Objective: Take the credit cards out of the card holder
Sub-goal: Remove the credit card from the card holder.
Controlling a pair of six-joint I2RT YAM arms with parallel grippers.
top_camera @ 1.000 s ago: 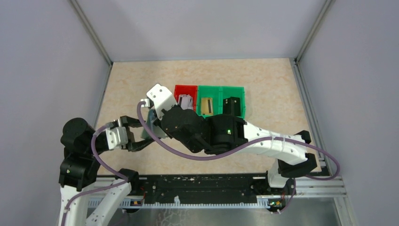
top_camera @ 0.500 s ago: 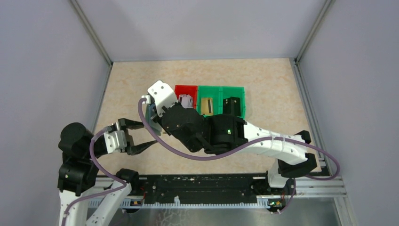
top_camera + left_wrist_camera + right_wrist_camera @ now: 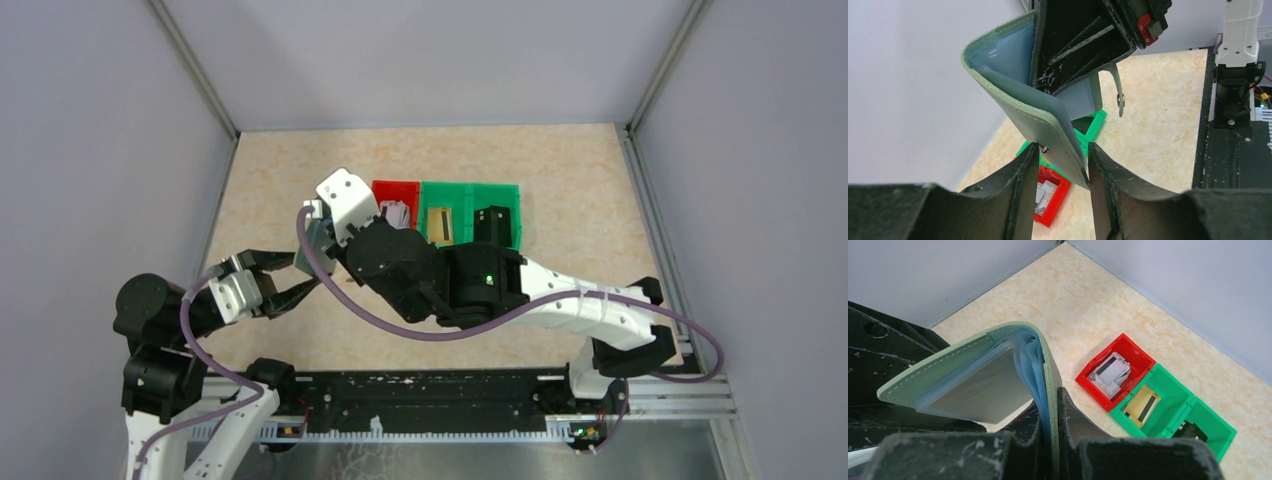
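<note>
Slip risk at the second grip

Up in the air, left of the red bin (image 3: 395, 192), the card holder (image 3: 1043, 120) hangs with one flap clamped in the right gripper (image 3: 1050, 402). The left gripper (image 3: 1060, 160) straddles the other flap; whether it is pinching I cannot tell. A skewed pull there could wrench the holder free, or spill the silvery card (image 3: 980, 390) onto the table (image 3: 560, 170).

Desk (image 3: 560, 170): beige, marbled top, grey walls (image 3: 420, 60) on three sides. 
Three small plastic bins in one row near mid-desk, side walls touching. 
Red bin (image 3: 395, 188) at the left end. 
Green bin (image 3: 445, 190) in the middle. 
Second green bin (image 3: 497, 190) at the right end. 
All three upright, open tops up. 
Black rail (image 3: 430, 405) runs along the near edge.
</note>
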